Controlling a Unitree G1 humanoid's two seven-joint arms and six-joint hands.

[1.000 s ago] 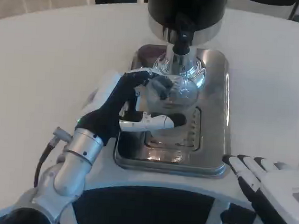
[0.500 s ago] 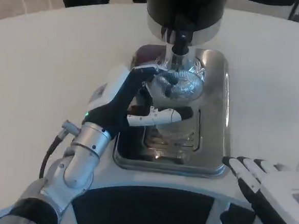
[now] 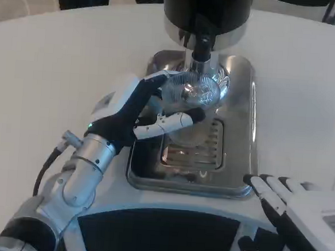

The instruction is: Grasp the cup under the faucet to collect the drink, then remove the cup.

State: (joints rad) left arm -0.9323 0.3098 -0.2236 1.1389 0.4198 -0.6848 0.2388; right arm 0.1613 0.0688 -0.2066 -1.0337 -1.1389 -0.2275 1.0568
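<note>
A clear plastic cup [image 3: 191,93] stands tilted just under the black faucet [image 3: 202,44] of the dark dispenser [image 3: 207,10], over the steel drip tray [image 3: 241,136]. My left hand [image 3: 140,109] grips the cup from the left, its thumb across the cup's front and its fingers behind the rim. My right hand [image 3: 299,209] is held open above the table at the bottom right, fingers spread, well clear of the tray.
The drip tray's slotted grate [image 3: 197,148] lies in front of the cup. White table [image 3: 56,66] stretches to the left and right of the tray. A dark edge of my body [image 3: 165,237] fills the bottom.
My left hand has moved up a little, with the cup still right below the faucet. The right hand has barely shifted.
</note>
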